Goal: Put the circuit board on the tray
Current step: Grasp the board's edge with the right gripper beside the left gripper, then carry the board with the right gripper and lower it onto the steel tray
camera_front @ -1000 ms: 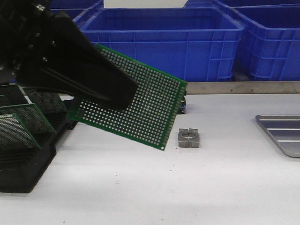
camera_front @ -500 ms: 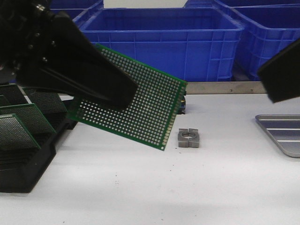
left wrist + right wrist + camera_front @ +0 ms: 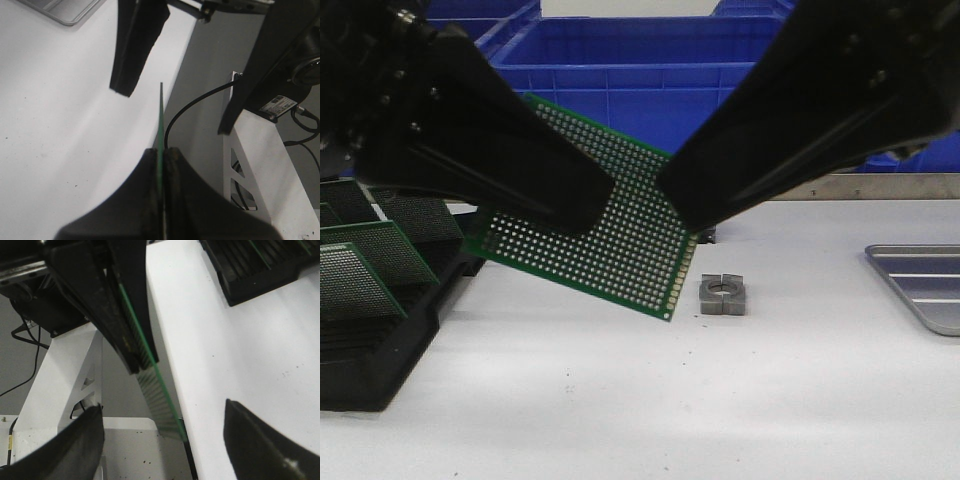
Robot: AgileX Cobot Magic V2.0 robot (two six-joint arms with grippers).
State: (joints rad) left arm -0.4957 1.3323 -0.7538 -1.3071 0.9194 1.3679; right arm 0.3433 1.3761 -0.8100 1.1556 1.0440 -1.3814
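Note:
The green circuit board hangs tilted in the air over the table's left middle. My left gripper is shut on its left part. In the left wrist view the board shows edge-on, pinched between the fingers. My right gripper is open at the board's right edge. Its two fingers stand wide apart on either side of the board's free end without touching it. The silver-grey tray lies at the table's right edge, with nothing in the part that shows.
A black slotted rack with several more green boards stands at the left. A small grey metal block with a hole lies just right of the board's lower corner. Big blue crates stand behind the table.
My right arm has swung in from the right edge to the board's right edge, gripper open. My left gripper and the board have not moved.

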